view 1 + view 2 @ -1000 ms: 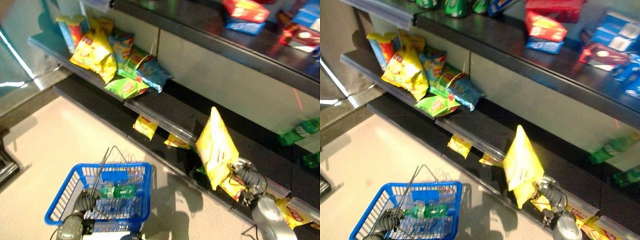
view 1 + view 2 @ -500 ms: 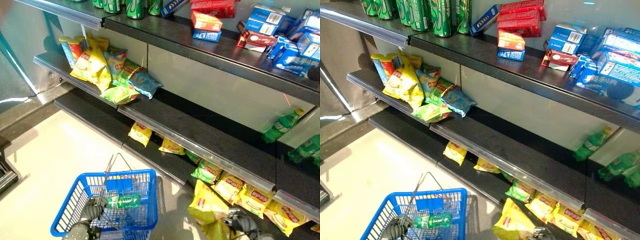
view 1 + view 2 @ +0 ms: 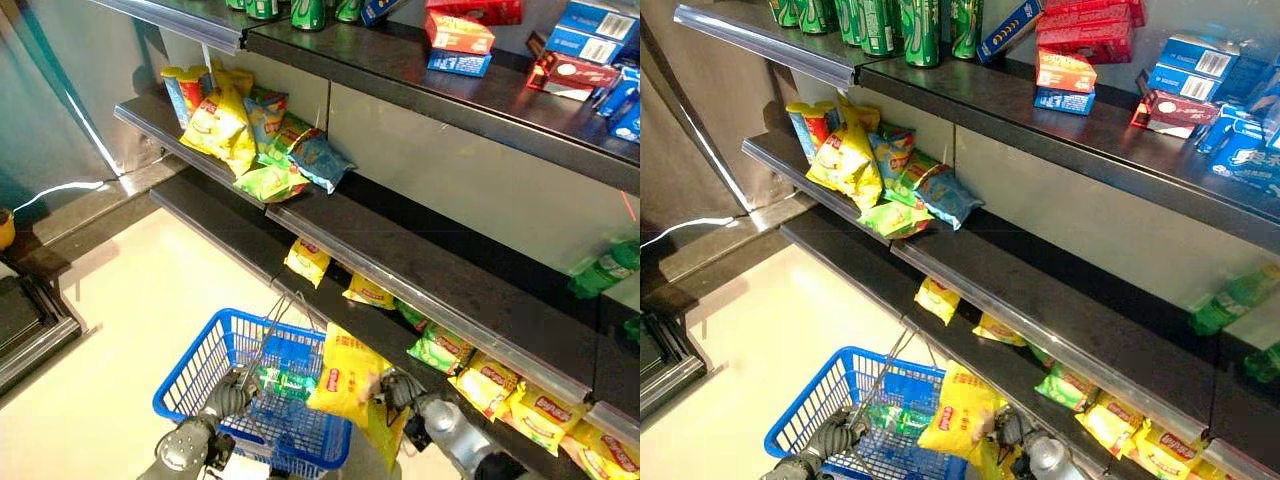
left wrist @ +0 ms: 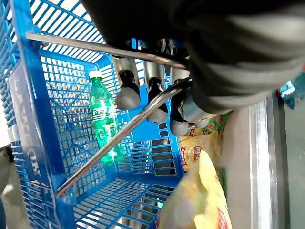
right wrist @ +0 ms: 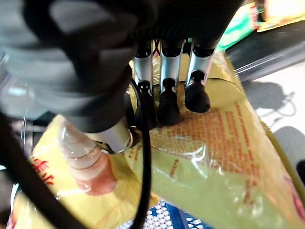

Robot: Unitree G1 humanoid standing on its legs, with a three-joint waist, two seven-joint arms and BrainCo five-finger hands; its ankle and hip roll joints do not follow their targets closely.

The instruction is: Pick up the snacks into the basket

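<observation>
Shelves (image 3: 420, 270) running from upper left to lower right of the frame, stocked with cans, boxes and chip bags. Blue basket (image 3: 205, 350) at lower centre held off the floor, a green bottle (image 4: 106, 121) lying inside. Big yellow snack bag (image 3: 345, 375) at the basket's right rim, overlapping it, not yet down inside. Right hand (image 3: 400, 392) low and right of centre, fingers (image 5: 169, 102) curled onto the bag with the thumb pinching beneath. Left hand (image 3: 228, 400) at lower left, fingers (image 4: 127, 93) hooked round the basket's wire handle (image 4: 119, 136).

Likely step: carrying the bag across the rim for a drop. Risks, as a judgement: letting go too early, with the bag probably only partly over the opening, and sliding off the rim to the floor; slick film slipping from a light pinch; the raised handle catching the bag; the basket tilting if the left grip shifts.
</observation>
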